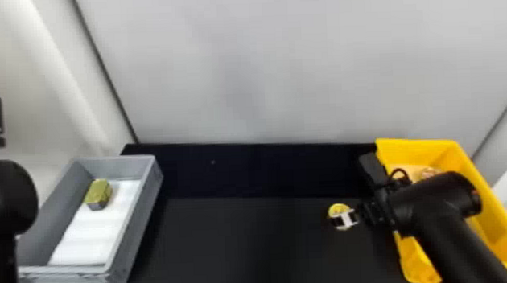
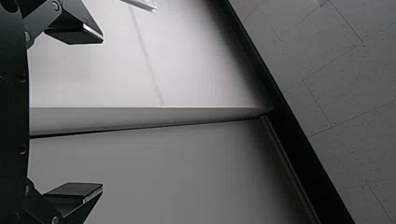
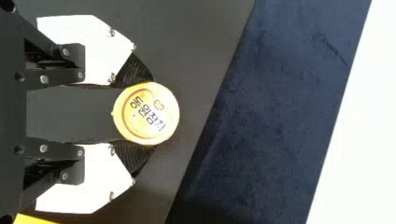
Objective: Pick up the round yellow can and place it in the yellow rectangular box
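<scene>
Right gripper (image 3: pixel 152 113) is closed on the round yellow can (image 3: pixel 154 119), one dark pad (image 3: pixel 133 71) on each side of its rim. Can is toward the table's (image 1: pixel 244 240) right edge, just short of the yellow box's (image 1: pixel 418 145) left wall. Main risk, my read: slip. Pads bear on a curved side near the fingertips, so a shallow or off-centre pinch could let the can roll or tip out on the lift. Second: clipping the box's left wall if the carry starts sideways before there's height; can or fingertips would hit the rim. Third: releasing too early, can lands on the rim or drops back on the table. Left gripper (image 2: pixel 95 112), fingers apart, is off at the left, low concern. Can't tell if the can is off the table; its lid faces the wrist camera and hides the base. Right arm (image 1: pixel 449 224) covers part of the box's left wall and inside. Something (image 1: pixel 430 172) lies toward the box's far end, can't identify it. Box's near right corner is cut off.
</scene>
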### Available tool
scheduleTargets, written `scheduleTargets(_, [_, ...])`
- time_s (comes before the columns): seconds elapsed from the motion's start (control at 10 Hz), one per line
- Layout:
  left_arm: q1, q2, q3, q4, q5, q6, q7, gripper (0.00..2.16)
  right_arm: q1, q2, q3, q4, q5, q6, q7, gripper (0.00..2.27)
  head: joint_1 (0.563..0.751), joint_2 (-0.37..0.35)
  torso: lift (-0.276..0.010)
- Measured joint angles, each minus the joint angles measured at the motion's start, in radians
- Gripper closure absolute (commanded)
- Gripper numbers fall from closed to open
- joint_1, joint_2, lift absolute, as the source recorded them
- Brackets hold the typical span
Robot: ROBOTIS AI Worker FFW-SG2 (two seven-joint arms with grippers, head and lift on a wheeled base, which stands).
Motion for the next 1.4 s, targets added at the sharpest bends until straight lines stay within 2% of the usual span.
scheduleTargets(0.4, [0.008, 0.000, 0.010, -0.006, 0.000, 0.005, 0.000, 0.15, 0.065, -0.011, -0.022, -0.317, 0.054, 0.178, 0.032, 0.77, 0.692, 0.054, -0.003])
scheduleTargets(0.7, [0.010, 0.003, 0.010, -0.010, 0.000, 0.013, -0.001, 0.15, 0.054, -0.032, -0.038, -0.531, 0.154, 0.290, 0.085, 0.77, 0.692, 0.054, -0.003])
scheduleTargets(1.0, [0.010, 0.006, 0.012, -0.012, 0.000, 0.018, -0.001, 0.15, 0.021, -0.070, -0.044, -0.662, 0.259, 0.355, 0.123, 0.77, 0.692, 0.054, -0.003])
scheduleTargets(1.4, [0.010, 0.010, 0.013, -0.016, 0.000, 0.024, -0.001, 0.15, 0.011, -0.125, -0.108, -0.709, 0.330, 0.380, 0.126, 0.77, 0.692, 0.054, -0.003])
